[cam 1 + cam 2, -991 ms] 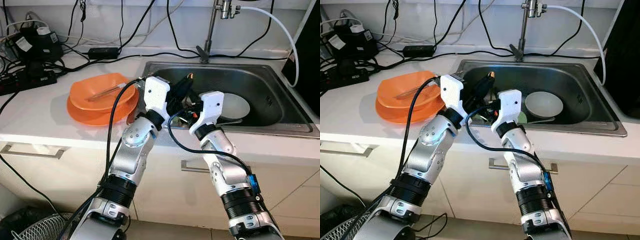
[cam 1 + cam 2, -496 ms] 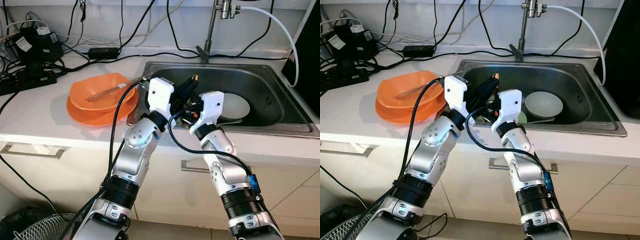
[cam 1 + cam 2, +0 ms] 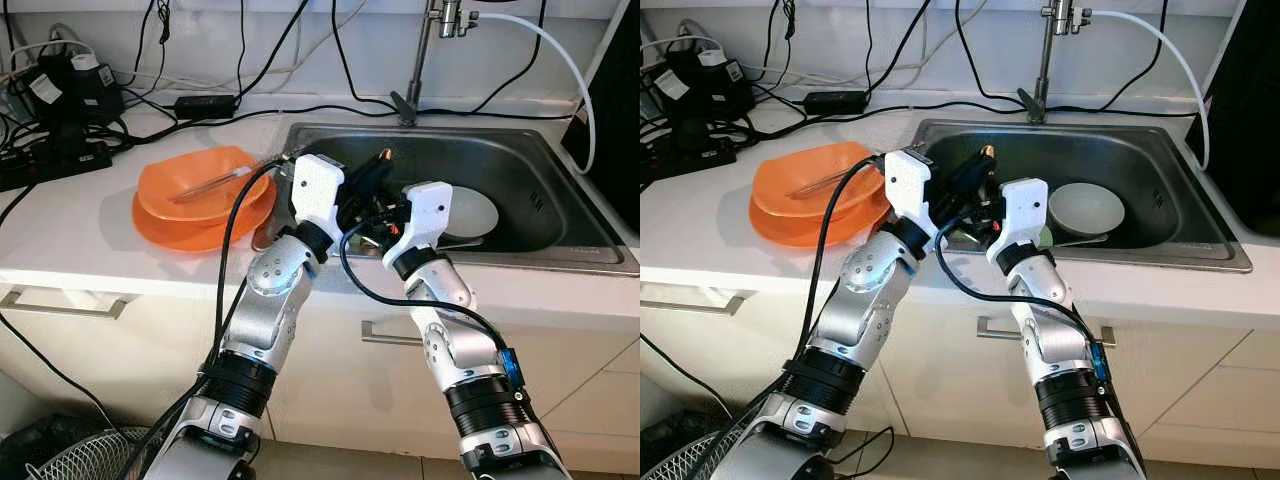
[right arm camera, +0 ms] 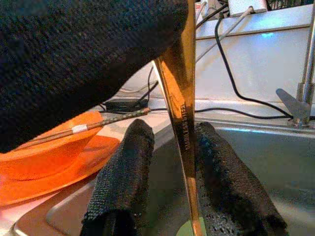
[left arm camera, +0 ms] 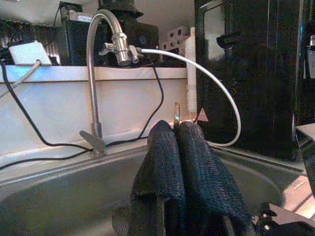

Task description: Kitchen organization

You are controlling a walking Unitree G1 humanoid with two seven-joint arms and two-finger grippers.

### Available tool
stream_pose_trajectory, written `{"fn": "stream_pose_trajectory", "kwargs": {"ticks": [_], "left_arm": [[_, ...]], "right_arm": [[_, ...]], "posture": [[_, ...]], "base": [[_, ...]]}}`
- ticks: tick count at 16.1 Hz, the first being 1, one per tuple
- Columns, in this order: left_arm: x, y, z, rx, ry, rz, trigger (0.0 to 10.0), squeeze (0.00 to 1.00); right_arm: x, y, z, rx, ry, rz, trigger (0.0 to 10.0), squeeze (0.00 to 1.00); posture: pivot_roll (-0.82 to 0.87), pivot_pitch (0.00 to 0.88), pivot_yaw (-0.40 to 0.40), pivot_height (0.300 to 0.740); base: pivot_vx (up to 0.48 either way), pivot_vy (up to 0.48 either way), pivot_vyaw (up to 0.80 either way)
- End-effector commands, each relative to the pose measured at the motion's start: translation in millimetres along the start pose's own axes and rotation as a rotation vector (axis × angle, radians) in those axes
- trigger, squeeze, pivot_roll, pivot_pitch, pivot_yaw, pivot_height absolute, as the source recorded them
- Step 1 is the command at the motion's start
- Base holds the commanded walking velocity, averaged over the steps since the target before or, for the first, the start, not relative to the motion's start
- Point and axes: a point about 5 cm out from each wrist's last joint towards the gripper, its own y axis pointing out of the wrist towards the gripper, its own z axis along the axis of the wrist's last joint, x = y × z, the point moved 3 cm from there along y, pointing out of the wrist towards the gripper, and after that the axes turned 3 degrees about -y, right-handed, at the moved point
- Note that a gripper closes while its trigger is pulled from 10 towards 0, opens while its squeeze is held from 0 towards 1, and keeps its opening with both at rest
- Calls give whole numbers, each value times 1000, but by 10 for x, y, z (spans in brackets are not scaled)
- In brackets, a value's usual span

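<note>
Left hand [image 3: 378,163] clamped on gold utensil [image 4: 183,103] over sink [image 3: 540,150], holding still; right hand [image 4: 170,162] open around its shaft, handover pending

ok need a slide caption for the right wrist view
Slim gold-coloured metal utensil handle standing between the right gripper's open black fingers, pinched above by the left gripper, beside stacked orange bowls.

Head stereo pair looking down (sink [image 3: 520,215]) — wrists close-up
</note>
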Motion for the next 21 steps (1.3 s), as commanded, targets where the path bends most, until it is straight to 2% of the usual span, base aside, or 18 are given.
{"fn": "stream_pose_trajectory", "kwargs": {"ticks": [1,8,21], "left_arm": [[2,7,28,3,14,-2,10000,0],[-22,4,3,-3,14,10,10000,0],[-97,55,14,15,28,34,10000,0]], "right_arm": [[-36,50,64,22,-9,20,0,0],[-12,50,65,25,-10,17,0,0],[17,171,104,35,-24,40,0,0]], "posture": [[55,9,45,740],[53,0,38,740],[46,0,12,740]], "base": [[0,0,0],[0,0,0],[0,0,0]]}}
